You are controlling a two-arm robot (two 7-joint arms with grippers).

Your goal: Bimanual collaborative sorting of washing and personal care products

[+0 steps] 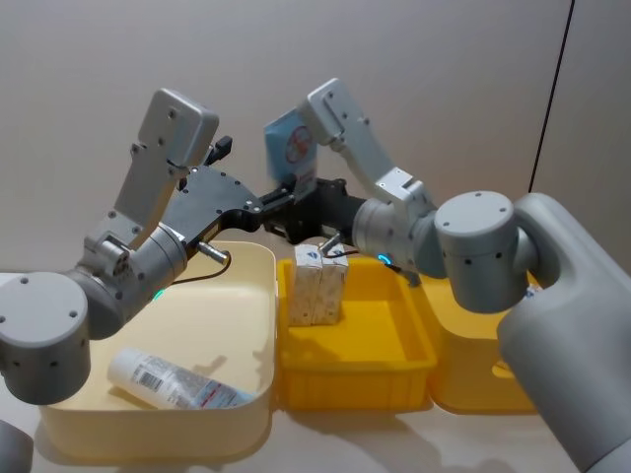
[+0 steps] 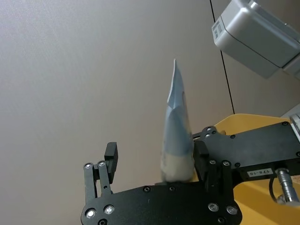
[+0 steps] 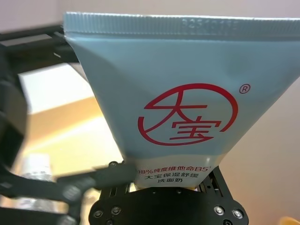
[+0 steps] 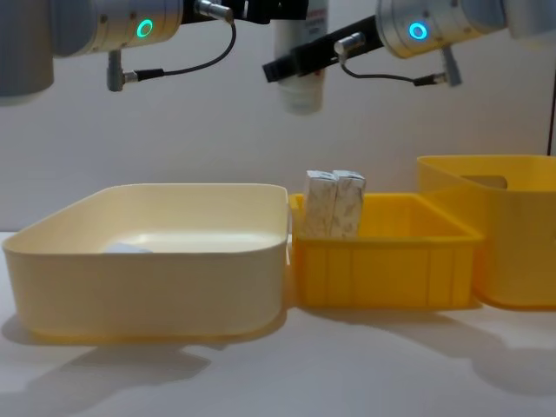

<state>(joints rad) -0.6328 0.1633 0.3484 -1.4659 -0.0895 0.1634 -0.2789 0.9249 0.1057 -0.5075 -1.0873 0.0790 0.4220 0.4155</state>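
Cream tub (image 1: 258, 296) at 7 o'clock holds one tube (image 1: 173, 382); right gripper (image 3: 164, 185) clenches blue tube (image 1: 288, 146) at 12; left gripper (image 2: 154, 164) released beside it.

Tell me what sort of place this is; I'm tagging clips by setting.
Probably a robot test bench, not a home: a plain wall, a bare white table with a cream tub and yellow bins, and two pincers meeting on a blue tube.

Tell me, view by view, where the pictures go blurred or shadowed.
Right wrist view: the held tube is sharp, the cream tub behind it blurred. Left wrist view: the tube's lower end near its cap is soft. Chest view: soft shadows lie on the table under the tubs. Head view: the held tube is blurred, and soft shadows lie in the tubs and on the table.
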